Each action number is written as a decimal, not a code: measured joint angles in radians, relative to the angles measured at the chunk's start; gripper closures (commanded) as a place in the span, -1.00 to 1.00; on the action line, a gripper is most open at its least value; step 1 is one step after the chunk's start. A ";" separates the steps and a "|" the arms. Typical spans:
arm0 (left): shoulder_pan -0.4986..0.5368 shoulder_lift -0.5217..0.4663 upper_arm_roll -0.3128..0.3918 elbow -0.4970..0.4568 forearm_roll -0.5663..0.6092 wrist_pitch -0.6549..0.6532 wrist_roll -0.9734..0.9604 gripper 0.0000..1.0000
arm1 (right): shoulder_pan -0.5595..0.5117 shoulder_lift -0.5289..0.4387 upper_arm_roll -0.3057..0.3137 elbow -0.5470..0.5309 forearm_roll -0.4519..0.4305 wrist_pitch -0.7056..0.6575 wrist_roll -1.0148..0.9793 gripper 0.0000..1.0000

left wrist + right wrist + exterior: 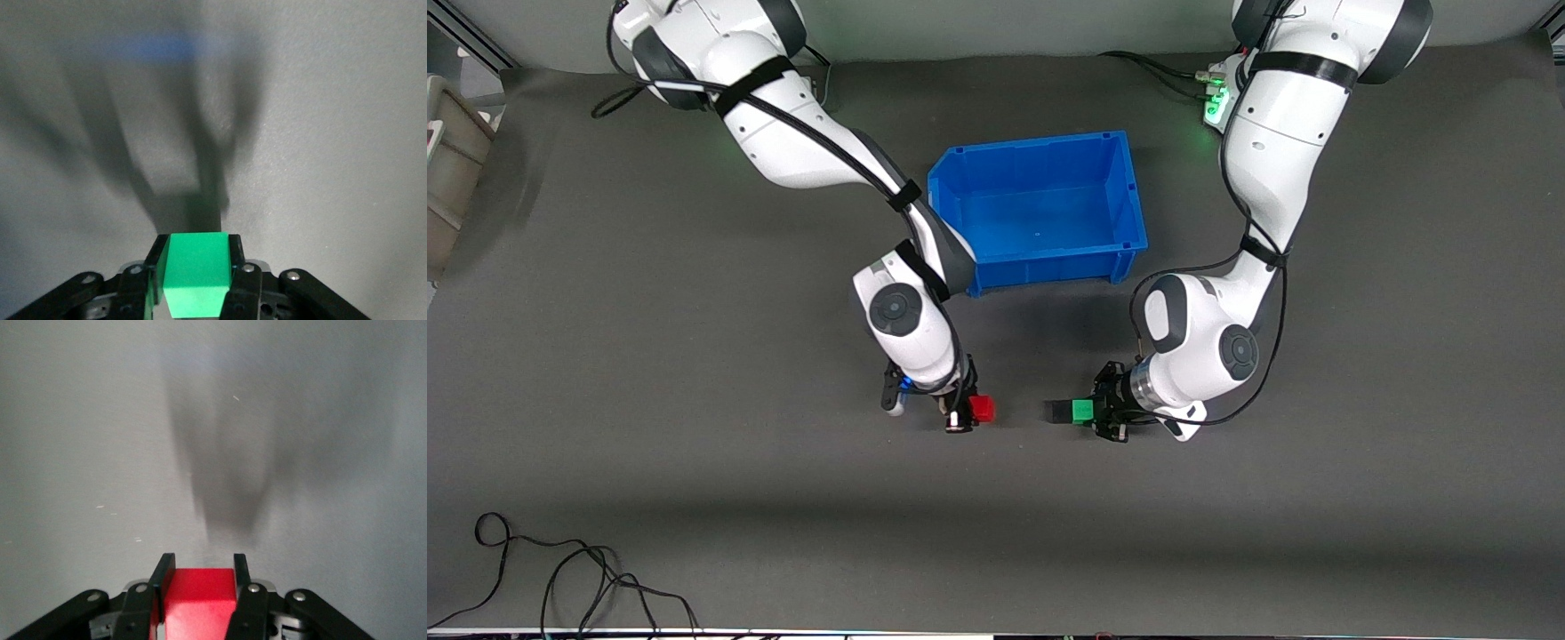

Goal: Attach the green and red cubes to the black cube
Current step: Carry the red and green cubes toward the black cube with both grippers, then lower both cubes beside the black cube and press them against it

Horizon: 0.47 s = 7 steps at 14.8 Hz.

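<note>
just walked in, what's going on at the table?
Both arms hold cubes over the bare grey mat, lower in the front view than the empty blue plastic bin. The left gripper is shut on the small green cube, which has the matte black cube against its side. The right gripper is shut on the small red cube. A gap separates red from black.

Front cam: high, across the table [694, 498] from the robot bases, looking steeply down. It takes in both arms and the blue bin [1040, 209] mid-table.

Left wrist cam: close over the left gripper [197, 267], aimed past the green cube [195, 273] at bare table.

Right wrist cam: same setup over the right gripper [199, 587] and red cube [199, 600].

All three share the tabletop just in front of the bin.
</note>
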 measured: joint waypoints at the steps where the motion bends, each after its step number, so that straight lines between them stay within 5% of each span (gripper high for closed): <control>1: -0.003 0.000 0.000 0.000 0.000 0.000 -0.006 0.95 | 0.007 0.017 0.000 0.019 0.000 -0.025 0.023 1.00; 7: -0.051 0.000 0.000 0.005 0.000 0.000 -0.065 0.95 | 0.046 0.057 -0.001 0.104 0.000 -0.170 0.106 1.00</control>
